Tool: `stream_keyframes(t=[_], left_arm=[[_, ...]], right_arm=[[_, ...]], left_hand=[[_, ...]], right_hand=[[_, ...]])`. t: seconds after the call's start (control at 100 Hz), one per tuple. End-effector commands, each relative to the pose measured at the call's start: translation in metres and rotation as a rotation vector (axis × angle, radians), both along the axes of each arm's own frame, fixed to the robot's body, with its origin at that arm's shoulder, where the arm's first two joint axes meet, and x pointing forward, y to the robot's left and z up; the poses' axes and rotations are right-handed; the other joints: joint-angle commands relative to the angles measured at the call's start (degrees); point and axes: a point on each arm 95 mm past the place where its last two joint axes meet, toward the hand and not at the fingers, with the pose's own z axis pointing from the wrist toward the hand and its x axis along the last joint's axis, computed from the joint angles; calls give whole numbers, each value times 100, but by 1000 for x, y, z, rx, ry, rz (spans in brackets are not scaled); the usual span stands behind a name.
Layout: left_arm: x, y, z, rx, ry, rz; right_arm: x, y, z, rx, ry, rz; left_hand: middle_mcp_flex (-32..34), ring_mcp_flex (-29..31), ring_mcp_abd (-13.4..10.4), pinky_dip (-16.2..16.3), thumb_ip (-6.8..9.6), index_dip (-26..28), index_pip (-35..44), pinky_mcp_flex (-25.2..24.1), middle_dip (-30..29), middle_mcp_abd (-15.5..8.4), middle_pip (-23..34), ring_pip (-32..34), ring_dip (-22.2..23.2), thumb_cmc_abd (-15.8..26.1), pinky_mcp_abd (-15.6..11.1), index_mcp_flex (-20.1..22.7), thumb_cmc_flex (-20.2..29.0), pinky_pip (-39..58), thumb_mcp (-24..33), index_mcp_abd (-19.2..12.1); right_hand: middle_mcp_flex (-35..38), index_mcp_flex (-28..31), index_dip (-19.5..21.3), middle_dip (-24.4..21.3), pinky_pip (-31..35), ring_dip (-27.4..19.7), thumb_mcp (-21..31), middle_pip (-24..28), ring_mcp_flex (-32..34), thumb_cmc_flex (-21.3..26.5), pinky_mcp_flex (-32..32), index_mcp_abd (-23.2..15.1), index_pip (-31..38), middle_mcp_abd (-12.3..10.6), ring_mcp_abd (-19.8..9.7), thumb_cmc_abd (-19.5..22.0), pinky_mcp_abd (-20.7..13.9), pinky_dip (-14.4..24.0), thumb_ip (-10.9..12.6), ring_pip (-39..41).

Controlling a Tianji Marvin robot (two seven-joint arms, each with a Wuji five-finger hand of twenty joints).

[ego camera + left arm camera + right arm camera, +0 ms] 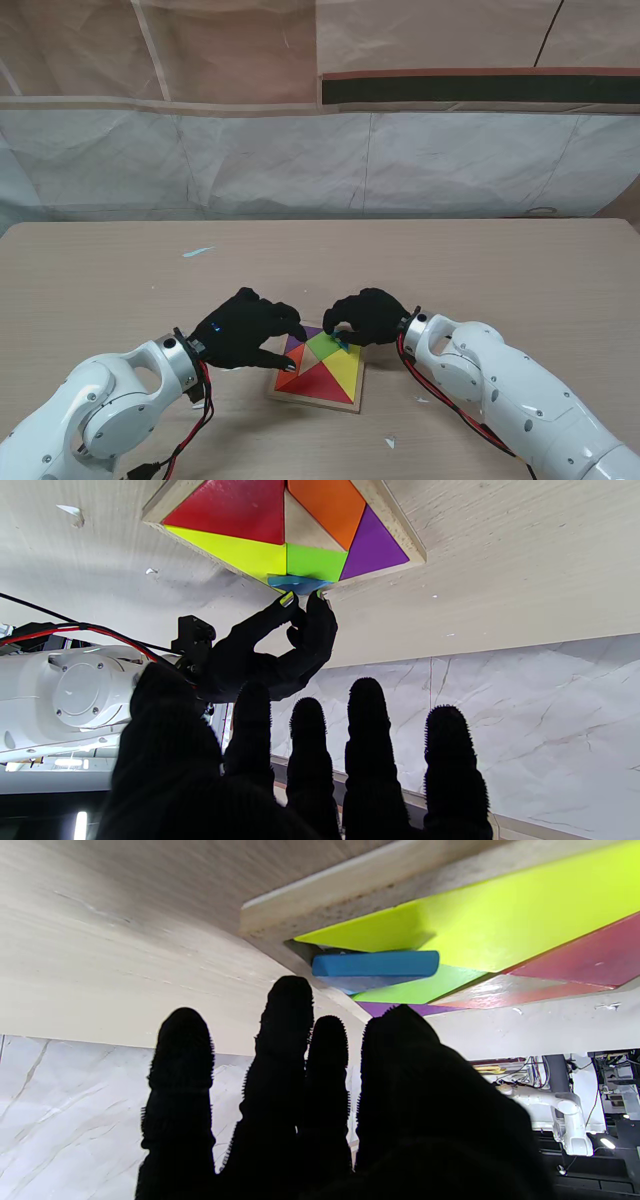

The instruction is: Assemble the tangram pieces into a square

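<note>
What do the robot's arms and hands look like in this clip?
Both arms are glossy white with rounded joint housings and small screws. Each ends in a black five-fingered hand, the left hand and the right hand, covered in a fuzzy, bristly black glove. Red and black cables run along the outside near each wrist, and a small blue light shows on the left hand.

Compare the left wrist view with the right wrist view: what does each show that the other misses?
Only the left wrist view shows the right robot hand from outside, fingertips at the blue piece, plus the orange piece and a bare tan gap in the tray. Only the right wrist view shows the blue piece's thick edge lying tilted over its neighbours. Both show the yellow piece, the green, red and purple pieces.
</note>
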Motion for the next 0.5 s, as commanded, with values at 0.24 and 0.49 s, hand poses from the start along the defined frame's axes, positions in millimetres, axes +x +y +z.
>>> stream_keyframes(t=[0.24, 0.49], left_arm=[[0, -1, -1, 9, 11, 5], [-1, 0, -2, 7, 8, 6]], right_arm=[[-8, 2, -2, 54, 15, -2], [-8, -15, 9, -117, -112, 58]], left_hand=[[26, 93, -108, 57, 156, 67, 46, 19, -16, -117, -74, 75, 77, 265, -87, 164, 215, 120, 0, 11], [19, 100, -107, 57, 155, 68, 48, 17, -17, -119, -78, 76, 78, 258, -82, 171, 217, 119, 0, 5]], right_hand=[[165, -43, -119, 194, -69, -66, 865, -80, 126, 1, 38, 25, 167, 5, -83, -349, -919, -180, -38, -46], [-1329, -538, 880, -539, -884, -701, 2602, -351, -1662, -888, -1854, 178, -1775, 91, 240, -1049, -407, -459, 542, -1543]])
